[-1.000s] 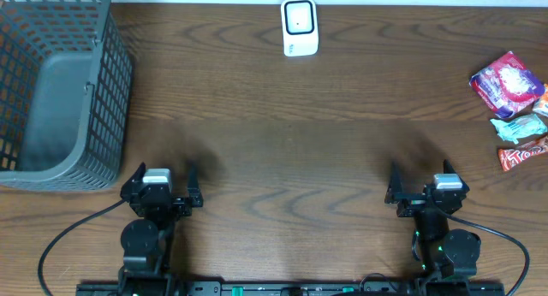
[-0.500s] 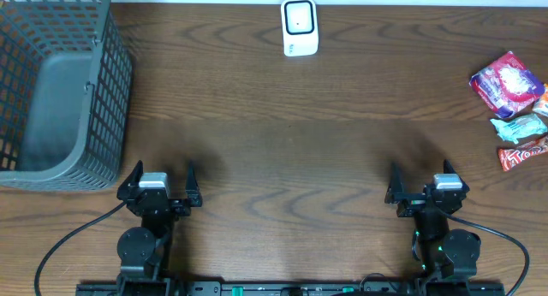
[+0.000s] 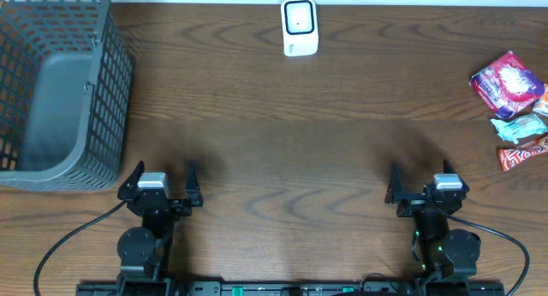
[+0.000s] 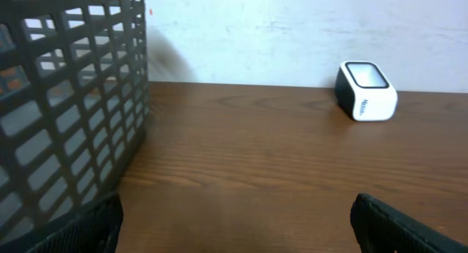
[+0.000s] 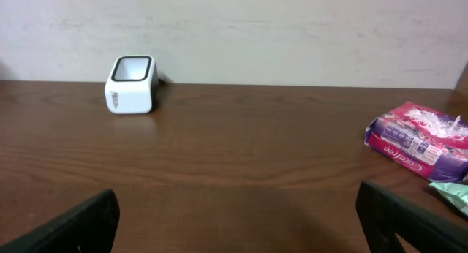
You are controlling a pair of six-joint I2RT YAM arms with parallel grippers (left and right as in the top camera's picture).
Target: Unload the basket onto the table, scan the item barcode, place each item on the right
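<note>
**At the near table edge: both grippers wide open, nothing held**

At the near edge of the wooden table [image 3: 282,142], the left gripper [image 3: 164,170] and right gripper [image 3: 419,169] sit well above the table and well apart, both pointing at the far side. Jaws of each are spread wide and hold nothing. In each wrist view only the two dark fingertips show, in the bottom corners, with bare wood between them.

White scanner [image 3: 300,26] stands at the far edge by the wall, well ahead of both grippers. It is ahead and right of the left gripper, ahead and left of the right one. Its dark-rimmed window faces up, and it touches nothing.

The items to scan lie in a loose cluster ahead and far right of the right gripper, at the table's right edge:
- Purple snack pack [image 3: 507,82], farthest out.
- Pale teal wrapper [image 3: 516,125], just nearer than it.
- Red bar [image 3: 522,155], nearest to the gripper.

All three are well apart from the scanner and from both grippers. No barcode is readable at this size.

Grey mesh basket [image 3: 116,99] sits ahead and left of the left gripper, its near corner close to it. Its lattice wall fills the left side of the left wrist view.
</note>
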